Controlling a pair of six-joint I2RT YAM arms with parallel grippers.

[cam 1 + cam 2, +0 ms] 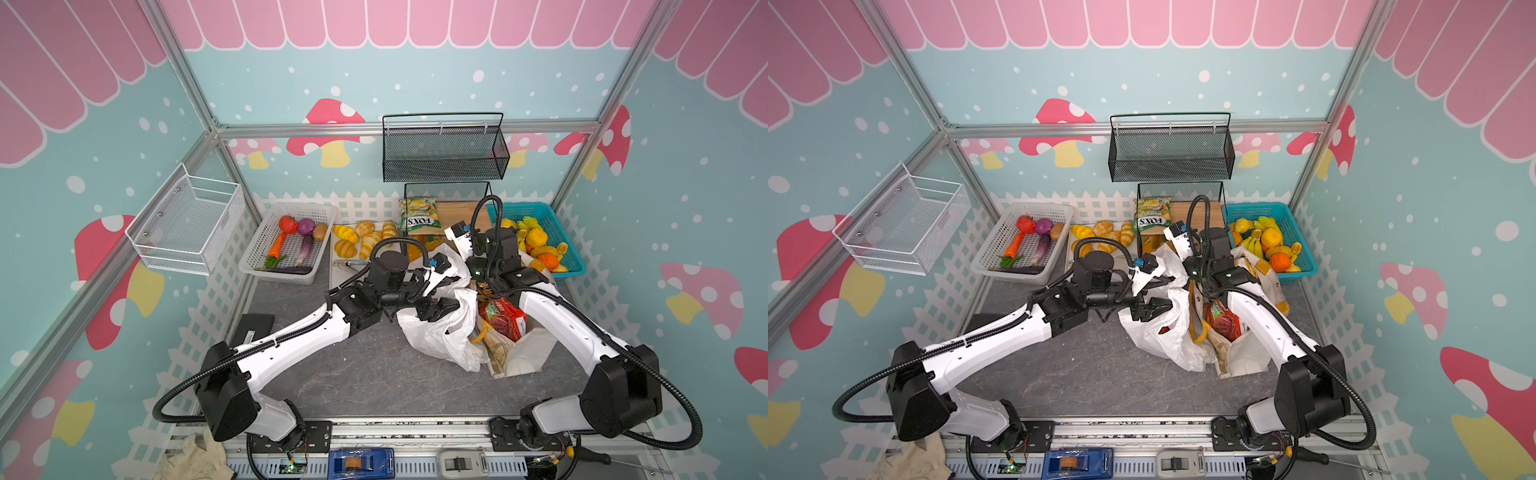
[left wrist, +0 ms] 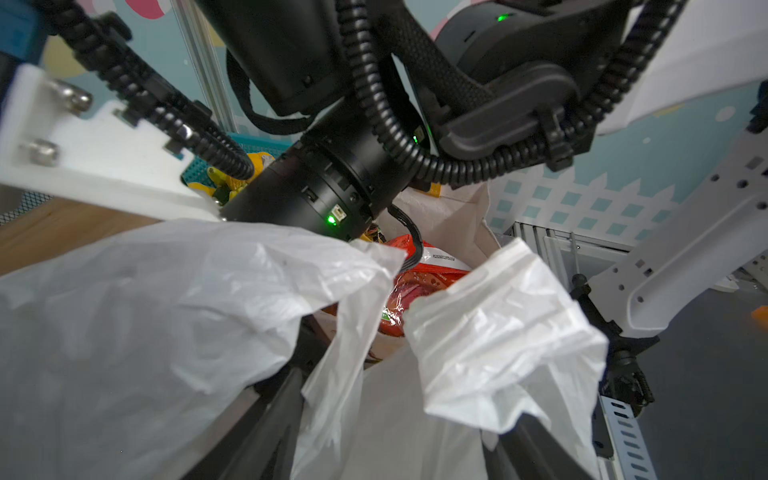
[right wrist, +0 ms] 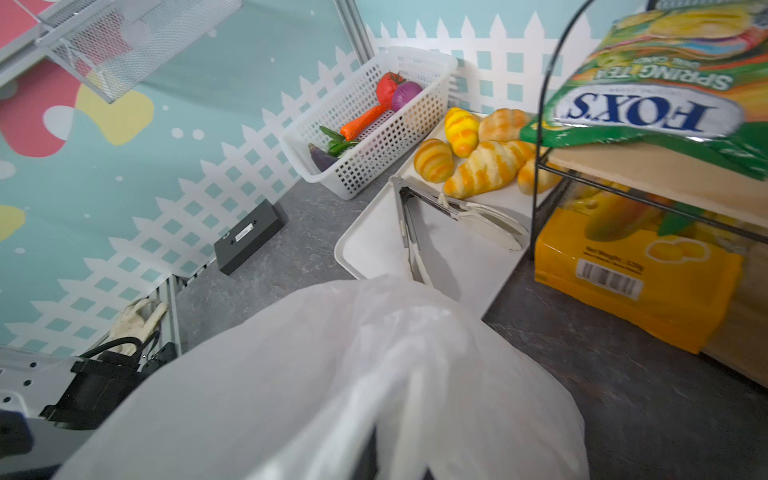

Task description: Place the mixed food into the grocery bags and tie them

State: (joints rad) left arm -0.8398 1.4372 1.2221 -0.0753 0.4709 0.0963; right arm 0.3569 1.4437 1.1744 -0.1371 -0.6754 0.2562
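While both arms crowd the bags, I read this as the start of tying the thin, crinkly white plastic carrier bag (image 1: 440,345). It slumps on the grey stone-patterned worktop (image 1: 353,374), pressed against the stiff off-white tote with yellow handles (image 1: 534,351) on the tote's side nearest my left arm.

My right hand (image 1: 462,258) is closed tight over the far part of the white bag. In the right wrist view the white film runs up into it like a tent, so I judge it pinches the bag's rim or a handle, though I cannot tell which. Holding that part high keeps the mouth lifted and gives the other arm something to work against.

My left hand (image 1: 438,309) sits at the bag's mouth, beside the tote, and grips nothing. Its dark fingers (image 2: 270,419) stand apart with film draped over both and a strip hanging between them. That suits hooking or gathering a loop before closing.

A red snack packet (image 1: 505,318) lies in the tote's open mouth, and the tote's handles look untied. An orange toy carrot (image 1: 277,245) and a purple toy onion (image 1: 306,226) lie in the white perforated plastic basket (image 1: 286,205), well apart from the tote. I judge the loading unfinished.
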